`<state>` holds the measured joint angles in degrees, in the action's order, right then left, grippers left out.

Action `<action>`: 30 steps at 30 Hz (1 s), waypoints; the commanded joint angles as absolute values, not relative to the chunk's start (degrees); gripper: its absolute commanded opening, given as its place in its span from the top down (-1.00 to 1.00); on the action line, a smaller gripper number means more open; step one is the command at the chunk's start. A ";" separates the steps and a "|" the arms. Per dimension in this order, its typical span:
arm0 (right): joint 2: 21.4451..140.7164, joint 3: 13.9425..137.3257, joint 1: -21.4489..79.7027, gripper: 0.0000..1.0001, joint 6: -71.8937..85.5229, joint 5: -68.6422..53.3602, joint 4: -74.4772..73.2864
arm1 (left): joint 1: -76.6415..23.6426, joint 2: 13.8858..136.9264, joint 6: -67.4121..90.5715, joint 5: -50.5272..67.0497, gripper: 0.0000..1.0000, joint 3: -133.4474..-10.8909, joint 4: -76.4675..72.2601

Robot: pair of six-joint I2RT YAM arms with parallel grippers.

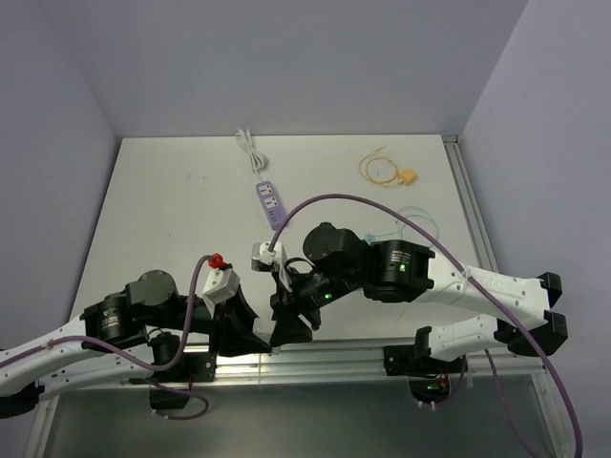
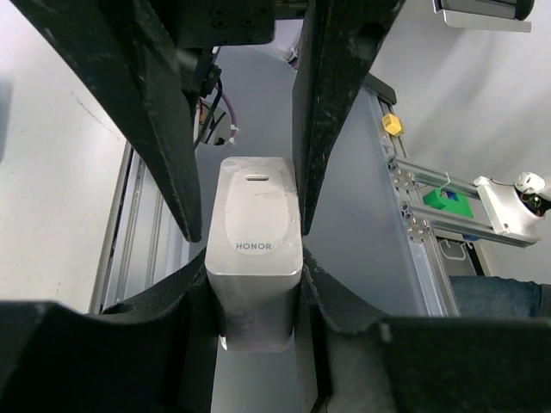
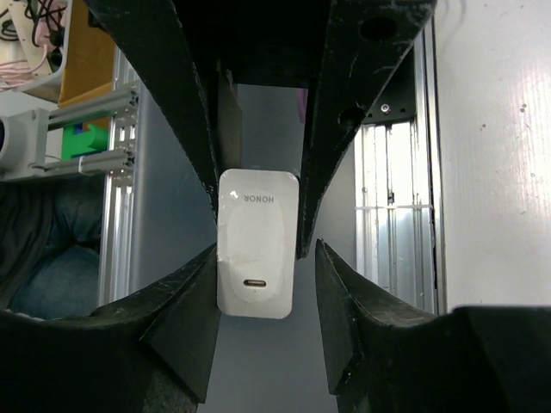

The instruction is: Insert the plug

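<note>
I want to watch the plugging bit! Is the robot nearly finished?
Not nearly. Nothing is plugged in yet. In hand: the left gripper clamps a white charger, with the right gripper open around it. Left to do: the plug lies untouched, apart from the purple power strip.

**Layout of the workspace.** On the white rectangular table, the purple oblong plastic power strip lies at far centre. Its white coiled cord runs behind it toward the far edge. The small yellow-tan blocky plug lies far right, well apart from the strip, with its thin looped yellow cable just to its left. A thin pale looped cable lies before the plug. Above the silver aluminium rail at the near edge, a white rounded plastic charger block sits between the facing left gripper and right gripper.
</note>
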<state>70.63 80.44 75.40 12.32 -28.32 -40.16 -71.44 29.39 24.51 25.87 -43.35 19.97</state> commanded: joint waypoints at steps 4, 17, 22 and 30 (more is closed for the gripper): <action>70.93 81.39 75.76 0.03 11.78 -28.56 -38.15 | -71.28 30.15 25.49 27.51 0.99 -43.77 14.24; 72.78 81.04 76.02 1.00 11.25 -28.32 -39.03 | -71.28 29.97 26.02 25.68 0.99 -43.50 14.06; 67.69 75.24 76.64 1.00 10.72 -22.16 -34.55 | -71.28 27.87 26.54 18.65 0.68 -44.12 16.78; 61.35 70.40 76.55 1.00 10.55 -11.61 -30.94 | -71.28 24.61 28.21 2.76 -0.73 -45.09 21.27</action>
<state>64.23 70.35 76.31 11.79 -17.54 -34.37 -71.37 25.82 27.03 12.25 -42.50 22.04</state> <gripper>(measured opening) 0.410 0.825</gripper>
